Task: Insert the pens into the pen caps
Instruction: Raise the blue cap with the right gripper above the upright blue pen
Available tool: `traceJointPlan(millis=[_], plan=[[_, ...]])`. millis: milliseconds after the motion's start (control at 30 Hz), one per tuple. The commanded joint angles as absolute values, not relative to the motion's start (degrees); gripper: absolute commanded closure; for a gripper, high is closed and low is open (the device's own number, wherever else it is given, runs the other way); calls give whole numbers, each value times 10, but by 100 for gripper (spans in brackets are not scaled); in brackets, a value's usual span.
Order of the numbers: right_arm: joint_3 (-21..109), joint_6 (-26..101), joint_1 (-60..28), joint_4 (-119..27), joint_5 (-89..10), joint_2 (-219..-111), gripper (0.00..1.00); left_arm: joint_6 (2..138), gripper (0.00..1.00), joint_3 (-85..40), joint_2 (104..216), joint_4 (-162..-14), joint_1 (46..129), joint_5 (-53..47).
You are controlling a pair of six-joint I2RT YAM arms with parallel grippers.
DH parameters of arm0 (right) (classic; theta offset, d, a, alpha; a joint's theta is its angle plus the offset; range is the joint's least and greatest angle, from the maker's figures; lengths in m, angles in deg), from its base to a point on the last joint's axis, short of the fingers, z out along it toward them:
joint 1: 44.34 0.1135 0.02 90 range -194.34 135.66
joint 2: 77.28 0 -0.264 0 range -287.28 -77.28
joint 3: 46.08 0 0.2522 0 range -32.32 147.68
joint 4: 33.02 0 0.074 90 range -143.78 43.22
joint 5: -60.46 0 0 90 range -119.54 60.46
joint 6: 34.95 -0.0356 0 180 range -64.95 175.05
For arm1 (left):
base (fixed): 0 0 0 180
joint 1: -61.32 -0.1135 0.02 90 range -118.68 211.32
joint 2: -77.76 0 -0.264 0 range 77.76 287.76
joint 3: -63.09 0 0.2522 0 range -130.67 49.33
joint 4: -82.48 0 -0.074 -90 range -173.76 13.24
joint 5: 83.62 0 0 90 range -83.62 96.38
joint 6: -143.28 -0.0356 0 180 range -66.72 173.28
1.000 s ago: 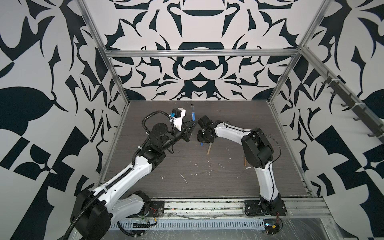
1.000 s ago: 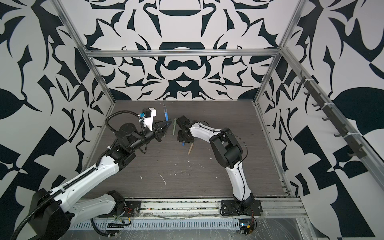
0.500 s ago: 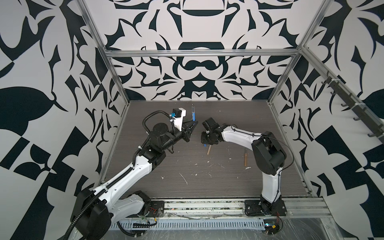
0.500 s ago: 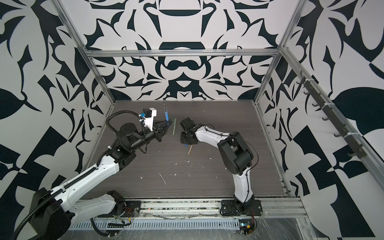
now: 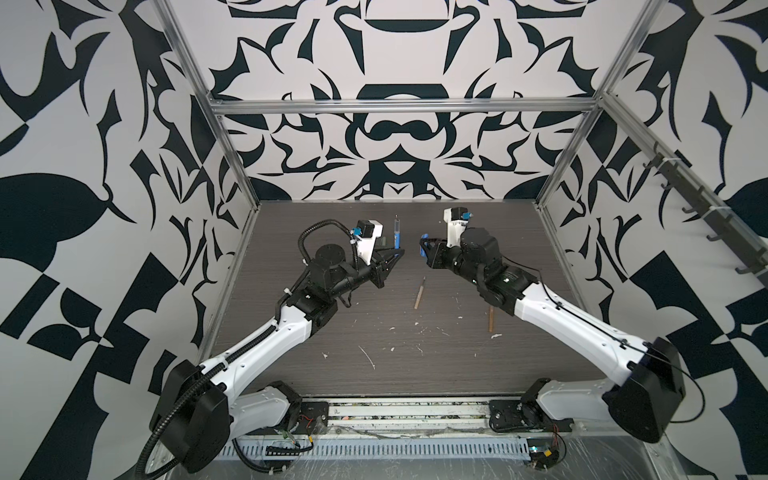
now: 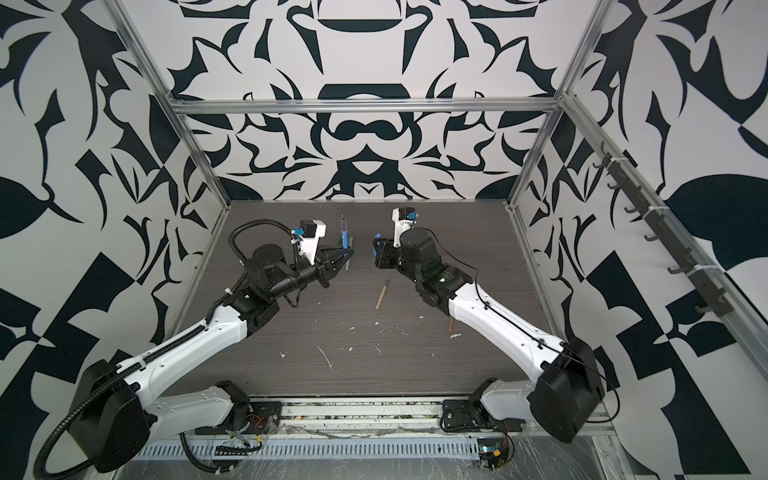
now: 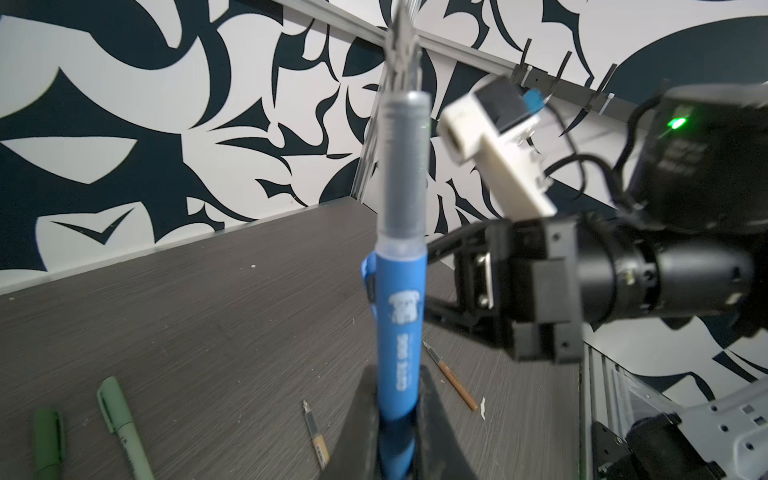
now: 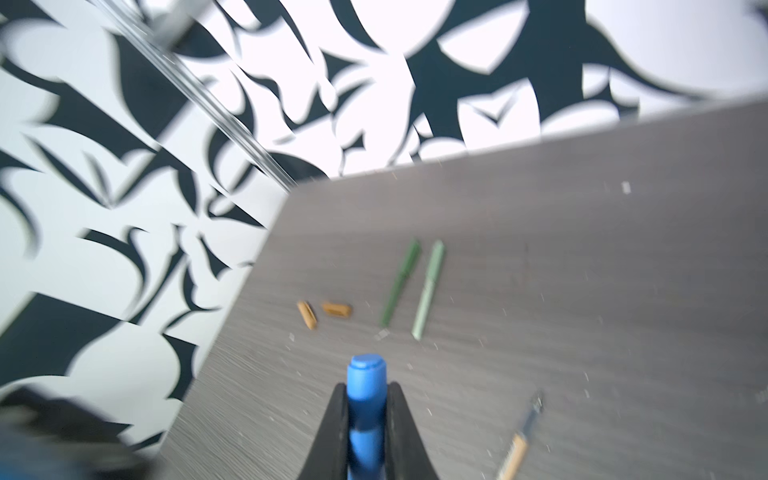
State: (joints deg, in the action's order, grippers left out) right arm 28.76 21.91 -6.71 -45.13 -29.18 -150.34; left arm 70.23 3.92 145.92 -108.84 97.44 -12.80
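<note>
Blue pen (image 7: 399, 324) stood upright, pinched at its lower end by the left gripper (image 5: 398, 253); to its right, apart, the right gripper (image 5: 424, 248) apparently clamped the blue cap (image 8: 365, 395).

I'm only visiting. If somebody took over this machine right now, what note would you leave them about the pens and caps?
The left gripper is shut on the blue pen, nib end free.
The right gripper is shut on the blue cap, a gap away from the pen.
On the table: dark green pen and pale green pen side by side, both apparently capped; tan pen and brown pen uncapped; two brownish caps together.
Done: seemingly both greens.
Left: join the blue pair, then cap the tan and brown pens.
</note>
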Motion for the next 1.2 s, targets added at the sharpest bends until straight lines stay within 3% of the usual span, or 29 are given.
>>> traceJointPlan(millis=[0, 500, 1167], plan=[[327, 257, -60, -385, -307, -1479, 89, 698, 95, 26, 1464, -1104, 981, -149], [405, 325, -18, -320, -297, -1497, 92, 683, 95, 9, 1486, -1073, 1011, -171], [376, 345, -10, -339, -273, -1476, 93, 677, 95, 10, 1476, -1069, 1014, -164]])
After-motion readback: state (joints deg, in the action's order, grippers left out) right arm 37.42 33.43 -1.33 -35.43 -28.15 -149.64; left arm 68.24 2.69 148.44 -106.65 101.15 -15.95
